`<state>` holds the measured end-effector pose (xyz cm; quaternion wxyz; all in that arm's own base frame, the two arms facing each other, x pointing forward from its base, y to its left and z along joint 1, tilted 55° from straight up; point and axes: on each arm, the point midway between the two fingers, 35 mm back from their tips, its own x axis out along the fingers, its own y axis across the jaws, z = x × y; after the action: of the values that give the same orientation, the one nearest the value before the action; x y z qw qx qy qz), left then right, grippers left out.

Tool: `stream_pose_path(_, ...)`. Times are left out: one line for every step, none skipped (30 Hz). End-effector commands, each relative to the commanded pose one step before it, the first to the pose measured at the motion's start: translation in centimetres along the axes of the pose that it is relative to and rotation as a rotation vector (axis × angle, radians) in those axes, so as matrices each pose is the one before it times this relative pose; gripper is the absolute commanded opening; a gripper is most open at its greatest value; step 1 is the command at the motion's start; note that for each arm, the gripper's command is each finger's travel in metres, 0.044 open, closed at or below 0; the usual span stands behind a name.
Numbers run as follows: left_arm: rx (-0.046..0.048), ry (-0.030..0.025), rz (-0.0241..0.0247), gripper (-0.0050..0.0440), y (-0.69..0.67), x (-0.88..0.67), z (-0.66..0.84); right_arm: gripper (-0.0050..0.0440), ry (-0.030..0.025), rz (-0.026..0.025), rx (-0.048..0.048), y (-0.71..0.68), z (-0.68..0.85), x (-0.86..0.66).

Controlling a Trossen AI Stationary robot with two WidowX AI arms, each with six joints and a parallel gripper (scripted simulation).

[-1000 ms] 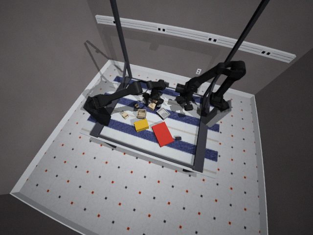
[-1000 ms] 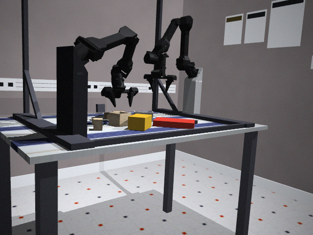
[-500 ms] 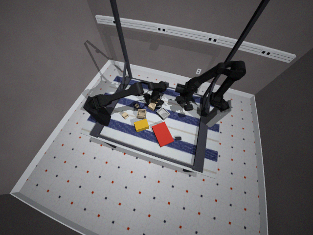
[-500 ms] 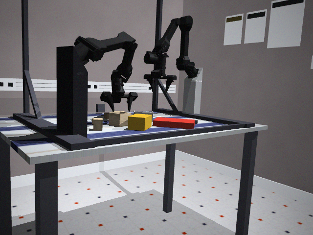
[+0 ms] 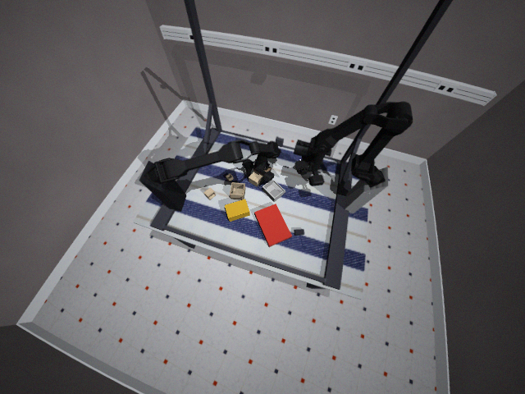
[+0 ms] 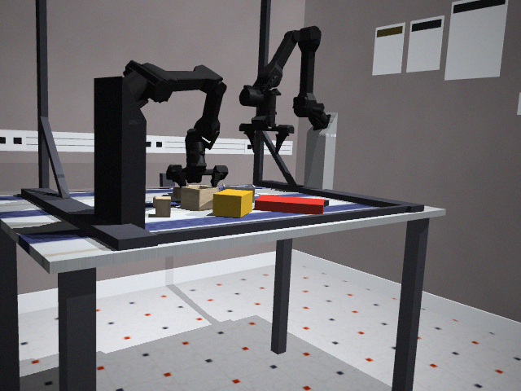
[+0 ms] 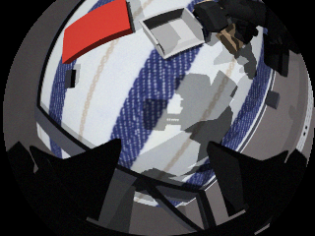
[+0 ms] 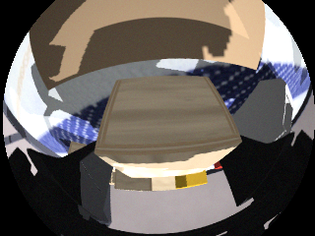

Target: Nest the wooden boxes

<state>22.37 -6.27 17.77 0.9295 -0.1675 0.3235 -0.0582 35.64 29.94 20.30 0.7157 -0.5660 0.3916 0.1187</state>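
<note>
Several open wooden boxes lie near the table's middle. A small one lies apart, a medium one stands open side up, a tiny one sits behind it, and another lies under my right gripper. The right gripper is open and low over that box, which fills the right wrist view between the fingers, with a larger wooden box behind it. My left gripper is open and empty, high above the striped cloth.
A grey tray lies beside the wooden boxes. A yellow block, a red slab and a small dark block lie toward the front. A dark frame with posts rims the table.
</note>
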Motion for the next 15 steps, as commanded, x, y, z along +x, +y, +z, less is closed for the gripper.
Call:
stream_pose_path(-0.00265,-0.02139,-0.01068,0.0400,-0.269,-0.402,0.453,0.0400,-0.01744,0.00012,0.01186,-0.557,0.380,-0.037)
stream_pose_path(0.00000,0.00000,0.00000,0.0400,0.000,0.000,0.000,0.0400,-0.00059,-0.00002,-0.00014,-0.004,0.045,0.064)
stream_pose_path(0.00000,0.00000,0.00000,0.0400,0.000,0.000,0.000,0.0400,-0.00020,-0.00001,-0.00005,-0.001,0.015,0.021)
stream_pose_path(0.00000,0.00000,0.00000,0.0400,0.000,0.000,0.000,0.0376,0.00000,0.00000,0.00000,0.000,0.000,0.000)
stream_pose_path(0.00000,0.00000,0.00000,0.0400,0.000,0.000,0.000,0.0376,0.00000,0.00000,0.00000,0.000,0.000,0.000)
stream_pose_path(0.00000,0.00000,0.00000,0.0400,0.000,0.000,0.000,0.0376,0.00000,0.00000,0.00000,0.000,0.000,0.000)
stream_pose_path(0.00000,0.00000,0.00000,0.0400,0.000,0.000,0.000,0.0352,-0.00278,-0.00255,0.00317,-0.129,-0.104,-0.245)
stream_pose_path(0.00000,0.00000,0.00000,0.0400,0.000,0.000,0.000,0.0345,0.00000,0.00000,0.00000,0.000,0.000,0.000)
stream_pose_path(0.00000,0.00000,0.00000,0.0400,0.000,0.000,0.000,0.0339,0.00000,0.00000,0.00000,0.000,0.000,0.000)
stream_pose_path(0.00000,0.00000,0.00000,0.0400,0.000,0.000,0.000,0.0332,0.00000,0.00000,0.00000,0.000,0.000,0.000)
stream_pose_path(0.00000,0.00000,0.00000,0.0400,0.000,0.000,0.000,0.0325,0.00000,0.00000,0.00000,0.000,0.000,0.000)
stream_pose_path(0.00000,0.00000,0.00000,0.0400,0.000,0.000,0.000,0.0319,0.00000,0.00000,0.00000,0.000,0.000,0.000)
stream_pose_path(0.00000,0.00000,0.00000,0.0400,0.000,0.000,0.000,0.0312,0.00000,0.00000,0.00000,0.000,0.000,0.000)
stream_pose_path(0.00000,0.00000,0.00000,0.0400,0.000,0.000,0.000,0.0305,0.00000,0.00000,0.00000,0.000,0.000,0.000)
stream_pose_path(0.00000,0.00000,0.00000,0.0400,0.000,0.000,0.000,0.0299,0.00000,0.00000,0.00000,0.000,0.000,0.000)
